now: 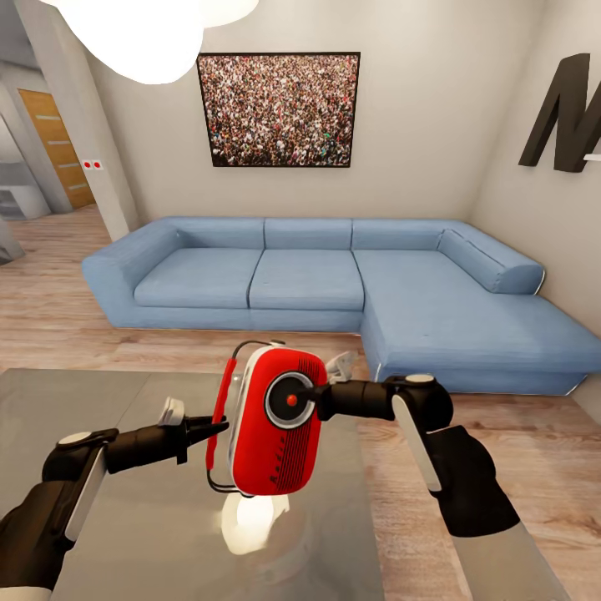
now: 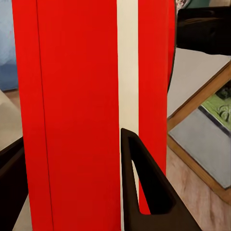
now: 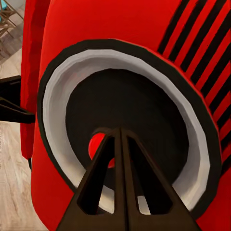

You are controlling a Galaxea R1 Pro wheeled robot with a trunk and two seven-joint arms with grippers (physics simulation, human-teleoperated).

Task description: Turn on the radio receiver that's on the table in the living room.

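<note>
The radio receiver [image 1: 280, 426] is held turned on its side just over the glossy grey table [image 1: 100, 517], red front with round dial [image 1: 290, 401] facing me, red handle with wire ends at the left. My left gripper [image 1: 219, 427] is shut on the red band along the radio's side. The left wrist view shows that band [image 2: 77, 110] between the gripper's [image 2: 72, 139] two dark fingers [image 2: 144, 187]. My right gripper [image 1: 310, 399] is shut, its tips against the red button at the dial's centre. The right wrist view has the joined fingertips [image 3: 118, 132] on the dial [image 3: 144, 96].
A blue L-shaped sofa [image 1: 334, 284] runs behind the table, under a framed crowd picture [image 1: 280, 108]. A big dark letter [image 1: 568, 108] hangs on the right wall. Light wood floor [image 1: 501, 434] lies between table and sofa. A wooden door [image 1: 58, 146] shows at far left.
</note>
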